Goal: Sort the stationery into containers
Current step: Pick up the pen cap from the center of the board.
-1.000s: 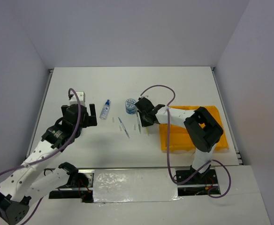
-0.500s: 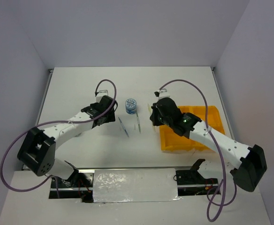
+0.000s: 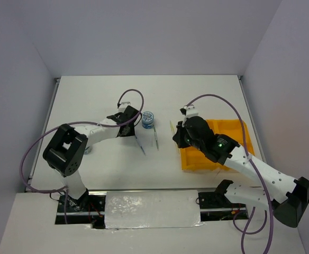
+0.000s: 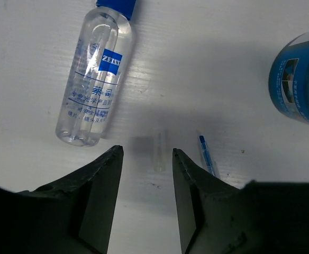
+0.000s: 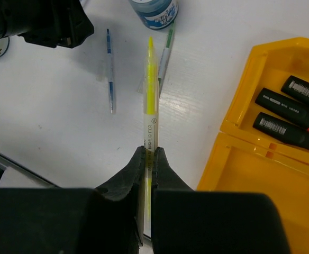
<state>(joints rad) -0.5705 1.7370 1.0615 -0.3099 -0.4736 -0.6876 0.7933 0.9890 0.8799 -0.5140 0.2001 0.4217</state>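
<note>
My right gripper [image 5: 148, 151] is shut on a thin yellow highlighter pen [image 5: 150, 90], held above the table just left of the orange-yellow tray [image 5: 239, 153]. Three black highlighters [image 5: 281, 103] lie in the tray's far compartment. My left gripper [image 4: 147, 152] is open and low over the table, with a small clear tube [image 4: 158, 151] just ahead of its tips. Near it lie the blue-capped clear bottle [image 4: 93, 74], a blue pen [image 4: 207, 156] and a blue-white pot [image 4: 300, 79]. From above, the left gripper [image 3: 129, 126] hides the bottle, and the right gripper [image 3: 176, 133] is beside the tray [image 3: 194, 159].
A blue pen [image 3: 140, 144] and a green pen [image 3: 156, 138] lie between the two grippers. The pot [image 3: 148, 119] stands just behind them. The two arms' cables loop above the table. White walls close in the table on three sides.
My left arm has swung right over the bottle and pens, and its jaws have narrowed. My right arm has carried the yellow highlighter pen right, toward the tray.
</note>
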